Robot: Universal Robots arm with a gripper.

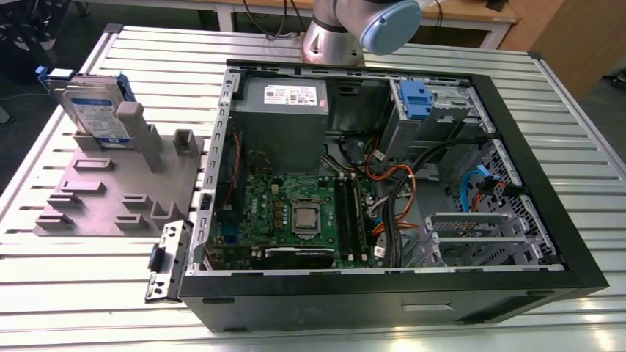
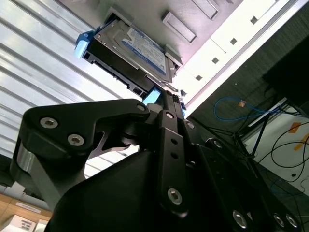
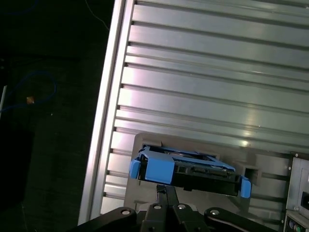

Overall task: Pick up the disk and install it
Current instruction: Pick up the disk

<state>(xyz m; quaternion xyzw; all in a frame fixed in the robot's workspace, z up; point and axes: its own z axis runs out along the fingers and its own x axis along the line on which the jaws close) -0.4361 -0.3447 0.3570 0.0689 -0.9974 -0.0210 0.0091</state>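
As the flat silver metal disk in its blue plastic carrier stands on edge in the grey moulded plastic fixture at upper left of the exterior view, pick-up is judged not yet begun. The black metal pincer, drawn narrow and empty, faces its blue-edged end. Grasping calls for opening across the thin, smooth casing.

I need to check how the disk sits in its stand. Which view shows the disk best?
The exterior view: the disk stands upright on edge in the grey stand, label visible. The second wrist view shows its label face close up; the first wrist view shows its edge and blue carrier.
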